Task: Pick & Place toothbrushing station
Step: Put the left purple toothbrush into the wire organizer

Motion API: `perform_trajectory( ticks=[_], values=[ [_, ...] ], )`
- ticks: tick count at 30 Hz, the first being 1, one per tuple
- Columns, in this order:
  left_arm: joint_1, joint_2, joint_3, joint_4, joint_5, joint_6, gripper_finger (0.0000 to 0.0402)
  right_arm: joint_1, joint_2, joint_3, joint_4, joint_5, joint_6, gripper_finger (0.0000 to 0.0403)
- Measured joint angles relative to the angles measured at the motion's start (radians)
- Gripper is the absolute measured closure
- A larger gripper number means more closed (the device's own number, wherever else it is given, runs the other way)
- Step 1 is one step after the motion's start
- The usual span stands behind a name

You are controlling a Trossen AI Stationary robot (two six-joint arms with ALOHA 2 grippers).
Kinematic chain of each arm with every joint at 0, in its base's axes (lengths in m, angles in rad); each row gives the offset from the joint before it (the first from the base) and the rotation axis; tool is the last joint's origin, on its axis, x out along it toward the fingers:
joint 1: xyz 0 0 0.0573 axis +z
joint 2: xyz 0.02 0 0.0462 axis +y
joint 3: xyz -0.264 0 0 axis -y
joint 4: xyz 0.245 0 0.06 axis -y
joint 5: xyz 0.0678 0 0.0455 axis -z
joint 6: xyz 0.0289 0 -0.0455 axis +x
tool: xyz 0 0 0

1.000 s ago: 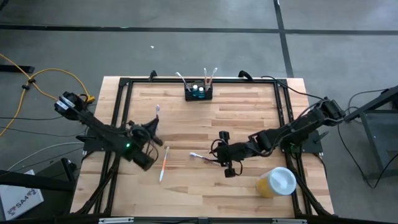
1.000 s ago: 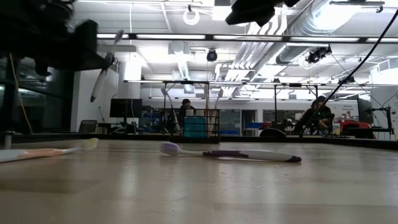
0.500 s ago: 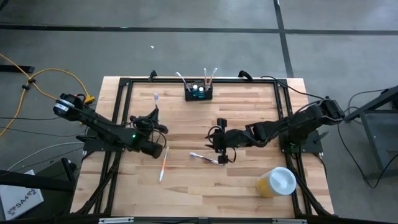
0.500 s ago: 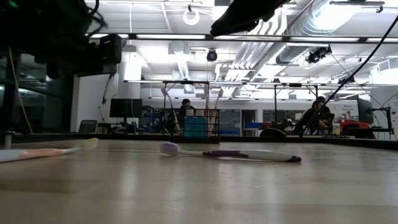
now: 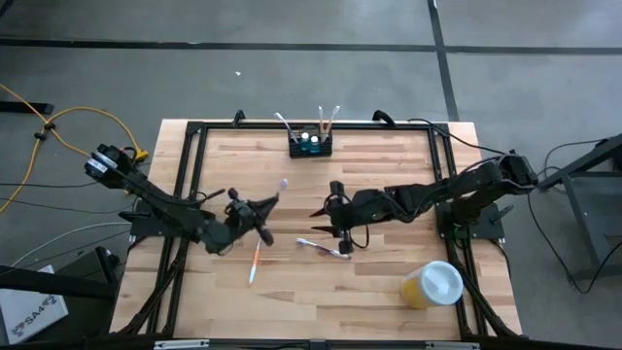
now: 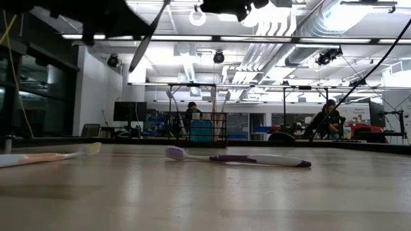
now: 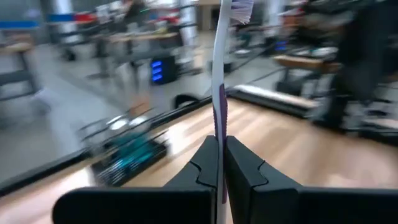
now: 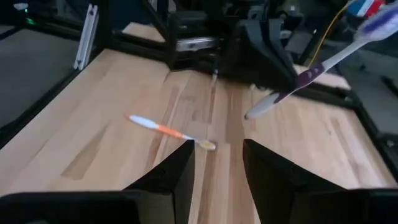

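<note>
The black toothbrushing station (image 5: 310, 145) stands at the table's far edge with several toothbrushes upright in its slots. It also shows blurred in the left wrist view (image 7: 127, 155). My left gripper (image 5: 260, 208) hovers left of centre, shut on a white-and-purple toothbrush (image 5: 275, 192). My right gripper (image 5: 330, 216) hangs open near the centre above the table, with nothing between its fingers (image 8: 217, 165). A purple toothbrush (image 5: 323, 247) and an orange one (image 5: 256, 261) lie flat on the wood. My left gripper pinches the toothbrush's handle at its purple grip part (image 7: 219, 124) between the two fingers. The fingers come level, pointing toward the table's right, and lie across the handle. The brush is lifted clear, its bristle head (image 7: 239, 6) up, and its white butt end (image 8: 247, 115) sticks out below.
A yellow cup with a white lid (image 5: 432, 284) stands near the front right corner. A black frame (image 5: 194, 131) runs along the table's edges. People sit in the room far behind the table (image 6: 191, 110).
My left gripper has risen and gone toward the table's right, rolling its wrist. The held toothbrush has swung from pointing at the far edge to slanting toward the far right. My right gripper has drawn away from the purple toothbrush, toward the far edge and a little left.
</note>
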Motion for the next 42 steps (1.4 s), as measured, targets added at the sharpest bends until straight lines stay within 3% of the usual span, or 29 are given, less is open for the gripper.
perform_trajectory(
  ticks=[7,18,34,42],
  values=[
    [0.048,0.0,0.0,0.215,0.248,0.221,0.0401,-0.013,0.0,0.0,0.114,0.008,-0.057,0.0275],
    [0.093,0.006,0.0,0.346,0.539,0.298,0.0401,-0.052,0.0,0.0,0.237,0.007,-0.109,0.0275],
    [0.132,0.134,0.0,0.52,0.551,0.338,0.0401,-0.045,0.0,0.0,0.28,0.003,-0.132,0.0275],
    [0.131,0.134,0.0,0.528,0.675,0.327,0.0401,-0.045,0.0,0.0,0.328,0.0,-0.131,0.0275]
  ],
)
